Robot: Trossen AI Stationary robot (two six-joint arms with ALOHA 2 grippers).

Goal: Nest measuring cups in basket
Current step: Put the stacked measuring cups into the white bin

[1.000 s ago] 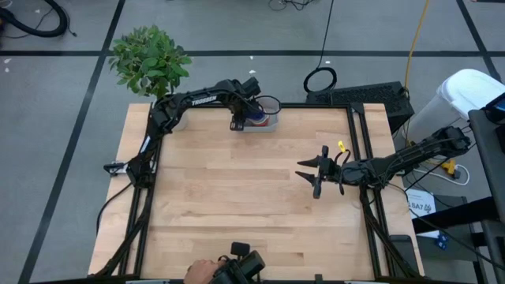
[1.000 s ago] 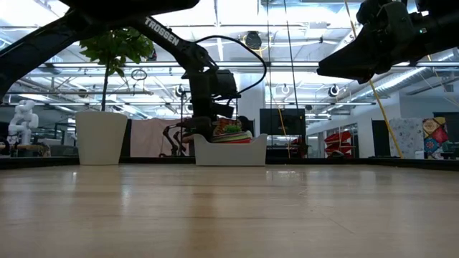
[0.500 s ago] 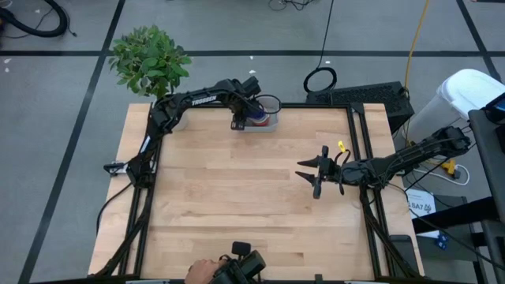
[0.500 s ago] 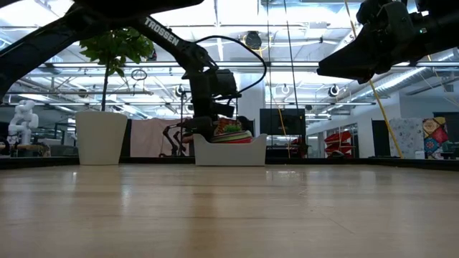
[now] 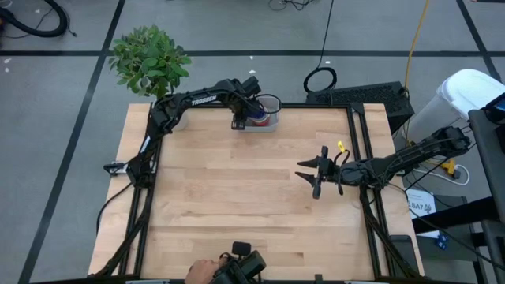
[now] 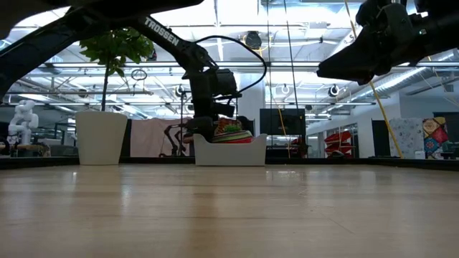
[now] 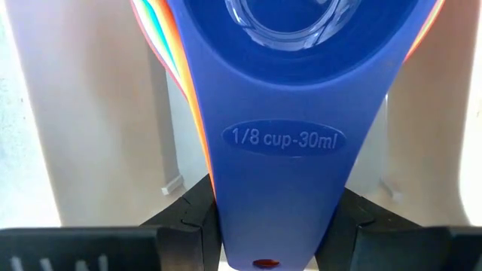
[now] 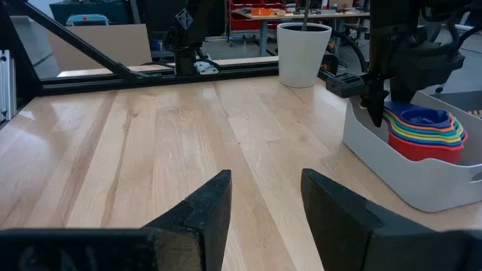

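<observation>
My left gripper (image 5: 237,123) hangs at the basket (image 5: 271,125) on the far edge of the surface (image 5: 237,205), near the plant pot (image 6: 100,137). In the left wrist view its two fingers (image 7: 194,218) sit pressed on either side of the dark blue cup's (image 7: 290,113) flat handle, so I am pinching that cup by the handle. The cup's bowl lies forward of the gripper, seated on top of the nested stack (image 8: 423,132) inside the basket. The handle carries raised lettering, "1/8 cup-30ml", and a small hole near its end. Thin rims of the cups beneath show around the blue bowl: orange, yellow, green, teal. From the right wrist view the stack reads red at the bottom, then bands of colour, with blue on top. The basket is pale, opaque, with rounded corners, and its walls rise about halfway up the stack. My left arm (image 5: 197,100) reaches from the left side along the far edge, wrist bent downward, gripper pointing down into the basket's left end. My right gripper (image 5: 308,175) waits well apart over the right part of the surface, held above the wood, fingers (image 8: 203,211) spread and holding nothing. A person's hand (image 5: 201,272) shows at the near edge.
</observation>
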